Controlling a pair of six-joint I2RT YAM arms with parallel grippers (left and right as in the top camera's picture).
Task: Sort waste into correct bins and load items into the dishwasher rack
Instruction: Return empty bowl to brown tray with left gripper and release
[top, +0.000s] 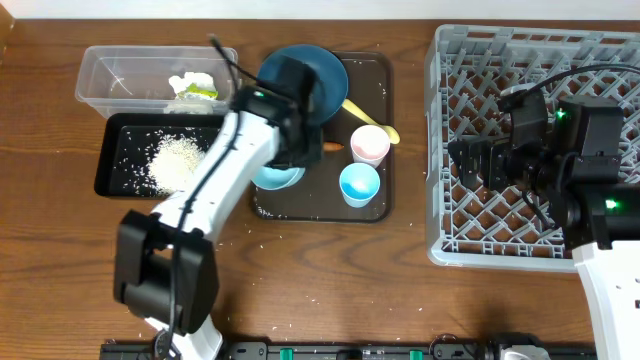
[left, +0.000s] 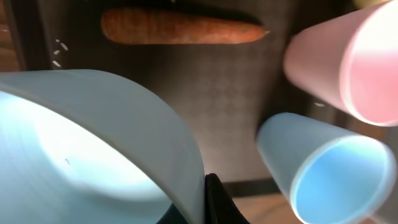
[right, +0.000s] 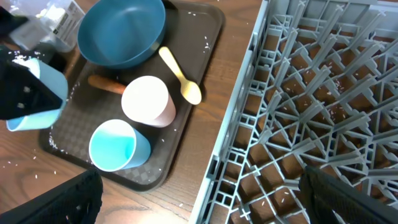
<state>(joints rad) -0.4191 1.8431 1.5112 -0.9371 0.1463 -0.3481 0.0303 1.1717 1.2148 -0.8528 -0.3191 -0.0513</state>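
My left arm is mostly one long white link with softly rounded edges. It is capped at the base end by a boxy, glossy black joint housing. At the far end is a black wrist block with a small green light beside it. A thin black cable runs past that wrist.

My right arm has the same white shell low down, then stacked black motor housings with two green lights. Black cables loop over them.

The right gripper is black throughout. Up close its fingers look matte and slightly grainy. The two left fingers I can see are dark wedges.
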